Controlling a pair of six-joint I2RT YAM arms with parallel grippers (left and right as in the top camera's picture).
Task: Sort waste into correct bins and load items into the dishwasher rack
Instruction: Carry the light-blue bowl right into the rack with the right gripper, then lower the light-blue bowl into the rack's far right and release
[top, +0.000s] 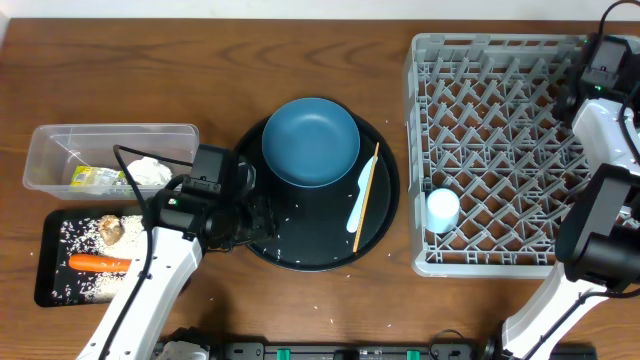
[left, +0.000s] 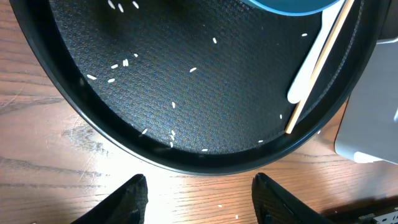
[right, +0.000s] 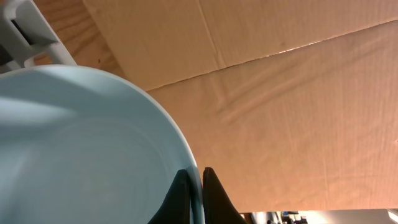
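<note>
The right claw (right: 196, 180) is pinched shut on the rim of the pale white round bowl (right: 81, 143), at the far right corner of the tabletop over the large grey plastic pegged dishwasher rack (top: 415, 150). I judge a rim grip suits standing it between pegs. The left claw (left: 200, 193) hangs with jaws apart and empty by the near left rim of the round black tray (left: 186, 93). This tray carries scattered rice grains (left: 173, 134), the dark blue round plate (top: 310, 140), white plastic knife (top: 358, 200) and thin wooden chopstick (top: 367, 195).

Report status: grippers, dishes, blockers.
Left gripper open, by round tray. Right gripper shut on pale bowl rim. Plate, knife, chopstick not yet racked; cup in rack. No blocker seen.
</note>
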